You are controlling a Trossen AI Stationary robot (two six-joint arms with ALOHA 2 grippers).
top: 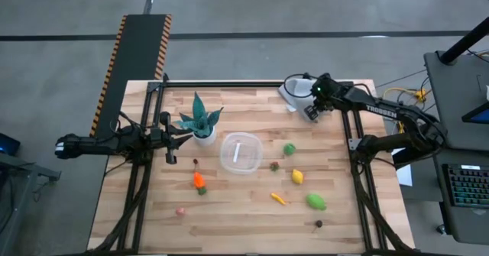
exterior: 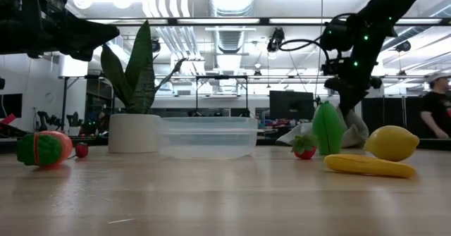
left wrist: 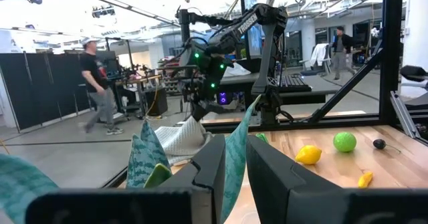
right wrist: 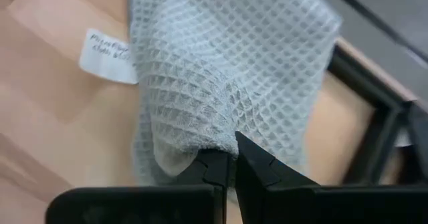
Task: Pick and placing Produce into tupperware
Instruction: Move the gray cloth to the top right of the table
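The clear tupperware [top: 241, 153] stands at the table's middle, beside the teal potted plant [top: 200, 122]. Produce lies around it: a green piece [top: 289, 149], a yellow lemon [top: 297, 176], a larger green piece [top: 316, 202], an orange piece [top: 199, 181] and a pink one [top: 180, 210]. My right gripper [top: 312, 109] is at the far right, shut on a pale grey cloth [right wrist: 227, 63]. My left gripper [top: 177, 140] hovers level by the plant on its left side, with a narrow gap between its fingers [left wrist: 208, 165]. My right gripper pinches a bunched fold of the grey cloth [right wrist: 224, 142] between its two fingers. The fingers slant down from above. The cloth is drawn up to a peak at the fingers, and the rest of it [left wrist: 180, 138] spreads below onto the table's far right corner.
A white tag [right wrist: 110, 47] is attached to the edge of the cloth. A black frame rail [top: 229, 84] runs along the table's far edge. Small dark pieces [top: 318, 224] and a yellow-orange piece [top: 279, 199] lie near the front right. People walk in the room behind.
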